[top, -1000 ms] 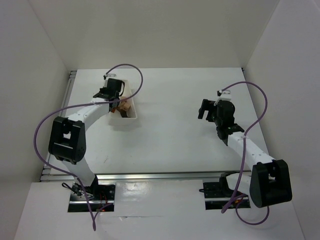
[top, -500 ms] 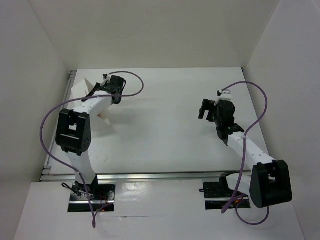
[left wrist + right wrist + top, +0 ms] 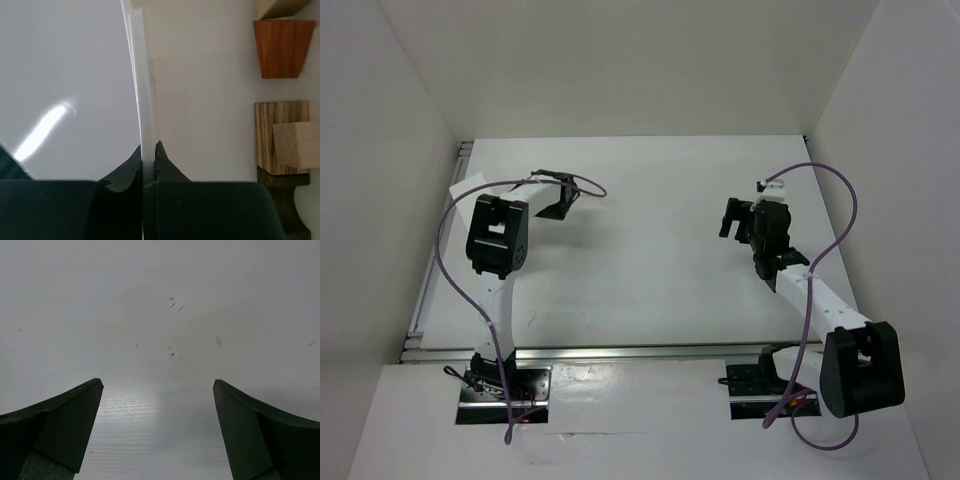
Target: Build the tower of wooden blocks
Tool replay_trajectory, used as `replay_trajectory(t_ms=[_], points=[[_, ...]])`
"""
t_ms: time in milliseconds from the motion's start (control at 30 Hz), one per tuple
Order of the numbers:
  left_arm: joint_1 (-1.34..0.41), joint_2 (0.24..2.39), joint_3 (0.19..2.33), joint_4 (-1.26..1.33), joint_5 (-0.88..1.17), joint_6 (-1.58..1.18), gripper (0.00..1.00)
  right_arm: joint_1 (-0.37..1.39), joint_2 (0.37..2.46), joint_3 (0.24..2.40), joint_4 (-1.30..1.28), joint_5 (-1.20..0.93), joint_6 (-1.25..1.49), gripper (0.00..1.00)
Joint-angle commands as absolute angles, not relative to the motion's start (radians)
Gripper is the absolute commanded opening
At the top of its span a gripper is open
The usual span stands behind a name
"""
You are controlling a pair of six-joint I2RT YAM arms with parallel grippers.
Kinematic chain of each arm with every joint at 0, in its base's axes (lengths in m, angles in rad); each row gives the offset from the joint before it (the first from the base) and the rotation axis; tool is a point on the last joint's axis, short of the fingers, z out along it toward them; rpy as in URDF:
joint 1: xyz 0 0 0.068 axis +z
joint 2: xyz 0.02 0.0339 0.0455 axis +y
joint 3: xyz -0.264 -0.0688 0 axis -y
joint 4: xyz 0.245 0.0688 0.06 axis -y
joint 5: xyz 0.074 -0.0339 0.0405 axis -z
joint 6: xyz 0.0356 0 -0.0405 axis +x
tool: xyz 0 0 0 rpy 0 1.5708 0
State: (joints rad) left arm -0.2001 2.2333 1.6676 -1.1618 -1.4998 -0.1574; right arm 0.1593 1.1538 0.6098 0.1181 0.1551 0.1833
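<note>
Clamping the tray (image 3: 144, 100) rim, left fingers (image 3: 159, 155) grip tight — right fingers (image 3: 75, 415) gape; wooden blocks (image 3: 282, 47) seem light, rigid — pinch flat faces.

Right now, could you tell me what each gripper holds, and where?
The left gripper pinches the white tray by its thin side wall; the right gripper is open, holding nothing.

Bench (image 3: 650, 250): white, matte; metal rail (image 3: 620, 350) along its near edge. Right wrist view: small dark specks (image 3: 172, 302) scattered on the surface. At far left, white tray (image 3: 468, 192); contact with bench cannot be told.
</note>
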Motion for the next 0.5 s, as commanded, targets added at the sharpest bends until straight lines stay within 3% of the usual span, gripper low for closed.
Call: replay_trajectory(t_ms=[0, 267, 333, 467], points=[[-0.215, 2.31, 1.601, -1.31, -1.574, -0.005, 0.0, 0.16, 1.124, 0.627, 0.137, 0.196, 0.167, 1.0], [-0.386, 2.529, 1.753, -1.217, -1.462, 0.261, 0.0, 0.16, 1.144, 0.627, 0.149, 0.218, 0.167, 1.0], [-0.417, 2.554, 1.732, -1.078, -1.383, 0.423, 0.0, 0.16, 1.144, 0.627, 0.149, 0.227, 0.167, 1.0], [-0.495, 2.504, 1.559, -0.564, -1.217, 0.912, 0.0, 0.16, 1.135, 0.618, 0.149, 0.267, 0.167, 1.0]])
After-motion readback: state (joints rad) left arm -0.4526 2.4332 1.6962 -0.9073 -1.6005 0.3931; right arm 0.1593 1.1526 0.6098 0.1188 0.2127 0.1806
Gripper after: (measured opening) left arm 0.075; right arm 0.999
